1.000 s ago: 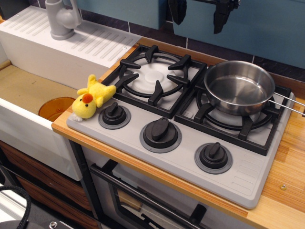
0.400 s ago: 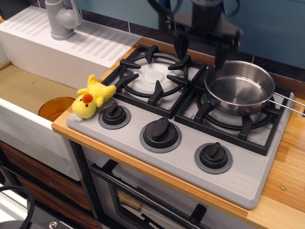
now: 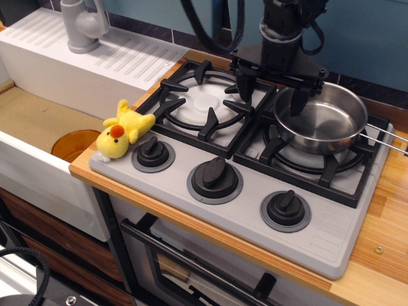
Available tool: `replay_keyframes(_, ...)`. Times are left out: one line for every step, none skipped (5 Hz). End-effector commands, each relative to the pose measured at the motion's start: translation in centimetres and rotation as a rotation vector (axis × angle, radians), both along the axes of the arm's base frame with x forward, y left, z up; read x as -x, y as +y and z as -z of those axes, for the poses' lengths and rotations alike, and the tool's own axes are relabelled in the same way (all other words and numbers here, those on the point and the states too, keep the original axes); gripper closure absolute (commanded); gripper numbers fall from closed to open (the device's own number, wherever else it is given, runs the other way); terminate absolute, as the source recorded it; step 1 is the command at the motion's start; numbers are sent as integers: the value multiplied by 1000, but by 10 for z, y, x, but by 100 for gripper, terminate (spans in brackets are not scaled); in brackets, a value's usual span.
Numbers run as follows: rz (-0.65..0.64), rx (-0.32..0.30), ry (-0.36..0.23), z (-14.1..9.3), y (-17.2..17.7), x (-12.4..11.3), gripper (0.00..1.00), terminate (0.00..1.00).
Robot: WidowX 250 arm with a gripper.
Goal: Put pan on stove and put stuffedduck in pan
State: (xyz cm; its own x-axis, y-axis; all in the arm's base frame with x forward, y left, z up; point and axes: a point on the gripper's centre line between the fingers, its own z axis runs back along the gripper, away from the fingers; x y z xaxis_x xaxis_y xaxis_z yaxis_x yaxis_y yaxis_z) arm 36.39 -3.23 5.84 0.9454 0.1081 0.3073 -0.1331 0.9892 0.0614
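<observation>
The shiny steel pan (image 3: 325,121) sits on the right burner of the grey stove (image 3: 248,191), its wire handle pointing right. The yellow stuffedduck (image 3: 121,131) lies on the stove's front left corner, beside the left knob. My gripper (image 3: 271,89) is open and empty, hanging low over the gap between the two burners. Its left finger is over the left grate's right edge and its right finger is over the pan's left rim. It is far to the right of the duck.
A white sink (image 3: 38,127) with an orange disc (image 3: 73,143) in it lies left of the stove. A grey faucet (image 3: 83,25) stands at the back left. Three black knobs (image 3: 215,177) line the stove's front. A wooden counter (image 3: 389,223) runs at the right.
My gripper has come down from the top of the frame toward the stove and now hangs at the pan's left rim. The pan and the duck have not moved.
</observation>
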Motion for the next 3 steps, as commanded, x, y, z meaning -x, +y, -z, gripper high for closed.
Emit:
replay_keyframes(-43, 0, -35, -5, -7, -7, 100, 0)
replay_keyframes(-55, 7, -39, -5, -8, -11, 100, 0)
replay_keyframes(-60, 10, -27, -9, -8, -15, 100, 0)
